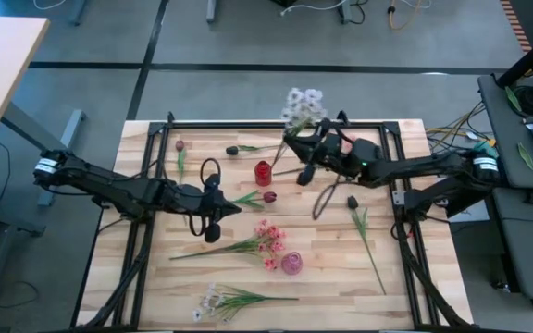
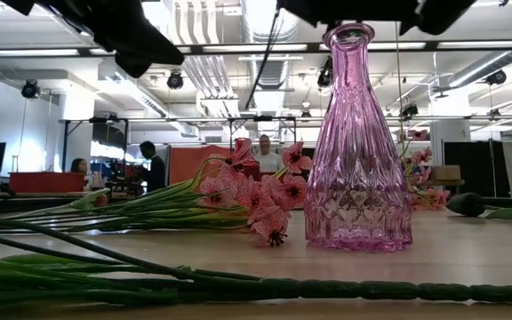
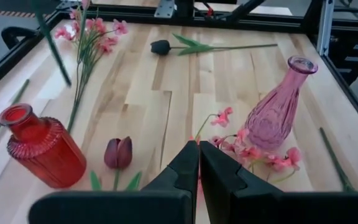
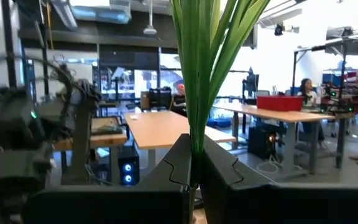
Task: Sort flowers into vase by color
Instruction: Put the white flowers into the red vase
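White spray [image 1: 302,104] is being held up by our right gripper [image 1: 296,139], clamped on its stem at upper centre; left gripper [image 1: 213,229] idling shut mid-frame; next we're needing a vase for it.

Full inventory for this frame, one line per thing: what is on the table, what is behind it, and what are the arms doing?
table: one, pale wood, black frame
red vase: one, red glass, middle of the table
pink vase: one, pink glass, nearer the front edge
pink flowers: one spray beside the pink vase; a second lies beyond the red vase
tulip buds: four, two dark red and two black, lying scattered
white flowers on the table: one spray, front edge
held white flowers: one spray, over the far edge
people: three, in the room behind
left gripper: shut, empty, above the table
right gripper: shut on the held white flowers' stems
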Controlling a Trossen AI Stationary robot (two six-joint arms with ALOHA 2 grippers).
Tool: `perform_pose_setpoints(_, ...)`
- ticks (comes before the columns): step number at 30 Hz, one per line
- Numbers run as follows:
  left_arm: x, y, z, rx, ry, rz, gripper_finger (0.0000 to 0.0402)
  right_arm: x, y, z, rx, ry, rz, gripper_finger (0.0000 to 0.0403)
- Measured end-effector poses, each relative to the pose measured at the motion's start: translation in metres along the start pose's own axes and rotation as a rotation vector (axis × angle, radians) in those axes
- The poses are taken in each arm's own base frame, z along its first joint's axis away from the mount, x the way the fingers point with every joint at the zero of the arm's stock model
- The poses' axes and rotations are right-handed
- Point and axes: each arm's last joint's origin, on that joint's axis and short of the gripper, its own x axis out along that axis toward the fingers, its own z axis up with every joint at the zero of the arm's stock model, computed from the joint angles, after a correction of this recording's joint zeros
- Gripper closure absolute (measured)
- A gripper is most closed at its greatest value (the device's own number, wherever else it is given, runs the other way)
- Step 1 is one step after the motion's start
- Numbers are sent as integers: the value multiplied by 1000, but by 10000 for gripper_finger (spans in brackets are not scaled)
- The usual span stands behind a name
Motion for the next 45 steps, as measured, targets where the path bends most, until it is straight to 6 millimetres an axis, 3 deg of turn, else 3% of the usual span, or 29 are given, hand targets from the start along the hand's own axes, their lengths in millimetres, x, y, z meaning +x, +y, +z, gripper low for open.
perform_pose_setpoints(8, -10, 2, 3, -5, 26, 5, 402, 37, 7, 4, -92, 106, 17, 394)
perform_pose_setpoints(14, -11, 2, 1, -3, 34, 6, 402, 52, 7, 13, -128, 184, 17, 394)
perform_pose_setpoints(28, -11, 3, -3, -58, 78, 16, 402, 39, 2, 15, -109, 216, 14, 394)
perform_pose_setpoints(38, -10, 3, -3, -67, 69, 31, 402, 47, -19, 1, -114, 163, -59, 394)
perform_pose_setpoints(45, -10, 4, -3, -67, 68, 39, 402, 47, -20, 1, -109, 154, -59, 394)
